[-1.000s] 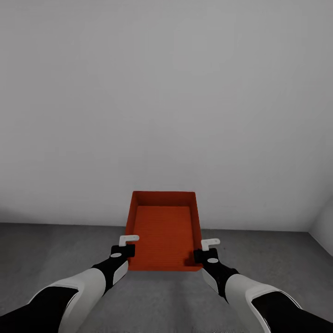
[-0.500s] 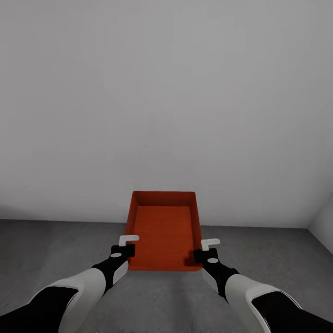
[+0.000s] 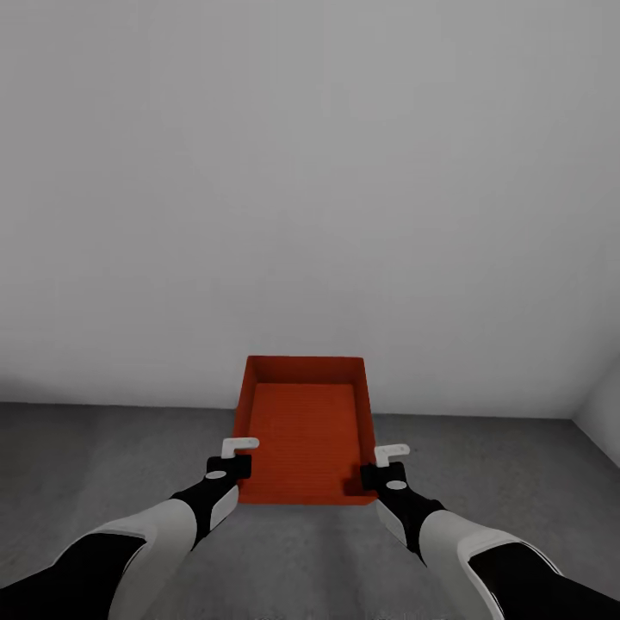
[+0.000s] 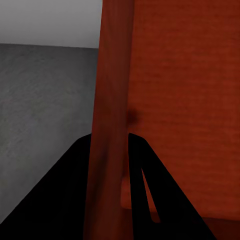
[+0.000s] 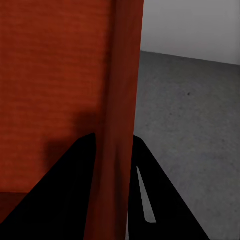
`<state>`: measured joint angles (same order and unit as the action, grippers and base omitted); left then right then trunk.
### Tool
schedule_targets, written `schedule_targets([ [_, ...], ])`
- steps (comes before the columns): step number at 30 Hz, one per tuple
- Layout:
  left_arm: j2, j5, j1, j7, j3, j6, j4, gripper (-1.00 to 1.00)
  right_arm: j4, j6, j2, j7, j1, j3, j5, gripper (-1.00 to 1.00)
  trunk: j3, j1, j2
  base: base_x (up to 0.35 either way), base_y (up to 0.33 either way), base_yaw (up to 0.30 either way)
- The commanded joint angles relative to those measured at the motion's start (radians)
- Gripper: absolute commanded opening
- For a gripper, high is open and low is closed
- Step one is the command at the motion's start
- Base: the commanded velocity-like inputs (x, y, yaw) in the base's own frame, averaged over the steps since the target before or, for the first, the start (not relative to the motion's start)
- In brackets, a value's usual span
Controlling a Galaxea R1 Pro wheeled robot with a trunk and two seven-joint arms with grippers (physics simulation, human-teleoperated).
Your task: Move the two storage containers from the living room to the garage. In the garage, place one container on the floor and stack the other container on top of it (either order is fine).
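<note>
Both hands, left hand (image 3: 231, 458) and right hand (image 3: 385, 463), stay clamped on storage container (image 3: 303, 426) walls; wall-floor (image 3: 103, 456) line rose slightly, approaching garage drop spot.

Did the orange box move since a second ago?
No. The storage container sits at the same spot in the head view, held between both grippers. Only the floor-wall line has crept up the picture, so the camera moved.

This looks like a garage or bare utility room. A plain light-grey wall (image 3: 310, 172) rises unbroken, with no furniture or fittings against it. At the foot of that wall spreads a dark grey, mottled concrete floor (image 3: 103, 448), rough-looking, and a second pale wall (image 3: 603, 422) meets it at the right corner.
</note>
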<state>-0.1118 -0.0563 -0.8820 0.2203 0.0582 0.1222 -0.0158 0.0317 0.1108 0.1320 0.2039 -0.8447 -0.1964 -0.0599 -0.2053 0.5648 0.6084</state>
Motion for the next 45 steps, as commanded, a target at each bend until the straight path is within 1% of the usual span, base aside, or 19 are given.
schedule_targets([
  [1,0.0,-0.001,-0.002,0.024,-0.026,0.027,-0.013,-1.0,-0.006,0.006,0.0,0.011,-0.001,-0.001,-0.025,-1.0,-0.003,0.0,0.002,0.0,0.0,0.0],
  [45,-0.002,-0.003,-0.002,0.024,-0.027,0.027,-0.011,-1.0,-0.007,0.006,-0.001,0.009,-0.001,-0.001,-0.025,-1.0,-0.075,0.0,0.002,0.0,0.0,0.0],
])
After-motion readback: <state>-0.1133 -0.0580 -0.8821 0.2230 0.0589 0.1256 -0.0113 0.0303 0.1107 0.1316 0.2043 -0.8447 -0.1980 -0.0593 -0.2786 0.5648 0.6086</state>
